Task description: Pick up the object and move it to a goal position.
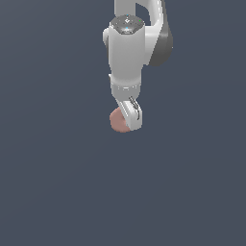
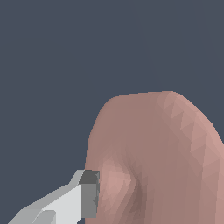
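Observation:
The object [image 2: 157, 148] is a pinkish-brown donut-shaped ring that fills much of the wrist view, with its centre hollow beside one grey-tipped finger [image 2: 89, 194]. That finger presses against the ring's side. The other finger is hidden behind the ring. In the exterior view my gripper [image 1: 129, 119] points downward, and the object [image 1: 116, 121] sticks out from it toward the exterior view's left. The gripper looks shut on the ring.
A plain dark grey-blue surface [image 1: 57, 192] fills the background in both views. The white arm [image 1: 126, 53] reaches down from the top of the exterior view. No other objects show.

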Robot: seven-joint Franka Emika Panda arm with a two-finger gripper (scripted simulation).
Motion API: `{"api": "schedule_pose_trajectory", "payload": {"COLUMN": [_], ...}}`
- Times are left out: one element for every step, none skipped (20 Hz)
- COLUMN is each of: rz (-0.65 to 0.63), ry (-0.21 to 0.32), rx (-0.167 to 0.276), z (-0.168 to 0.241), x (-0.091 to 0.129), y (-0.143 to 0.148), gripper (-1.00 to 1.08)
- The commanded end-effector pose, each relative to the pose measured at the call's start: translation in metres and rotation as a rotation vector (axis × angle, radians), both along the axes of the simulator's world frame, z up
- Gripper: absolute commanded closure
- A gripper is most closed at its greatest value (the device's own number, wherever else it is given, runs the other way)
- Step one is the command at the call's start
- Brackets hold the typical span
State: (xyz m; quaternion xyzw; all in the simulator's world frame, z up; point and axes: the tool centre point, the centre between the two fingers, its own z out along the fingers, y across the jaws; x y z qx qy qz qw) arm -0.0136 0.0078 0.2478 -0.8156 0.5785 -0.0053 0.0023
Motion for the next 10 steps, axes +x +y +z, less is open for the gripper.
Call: {"api": "schedule_pose_trajectory", "payload": {"rz": [-0.001,-0.001,-0.001,-0.001,-0.001,-0.001,-0.001,0.000,0.000,0.000], "ry": [0.002,0.002,0.003,0.003,0.004,0.004,0.004,0.005,0.005,0.005], "rx": [-0.001,-0.001,-0.001,-0.002,-0.001,-0.001,-0.001,-0.001,-0.001,-0.001], "z": [0.027,0.038,0.048,0.058,0.069,0.079,0.089,0.099,0.109,0.118], "x": [0.001,0.002,0.003,0.004,0.005,0.005,0.006,0.007,0.008,0.009], "y": [0.012,0.016,0.021,0.025,0.030,0.034,0.039,0.043,0.048,0.052], "gripper": [1.08,1.08,1.08,1.08,1.08,1.08,1.08,1.08,1.08,1.08]}}
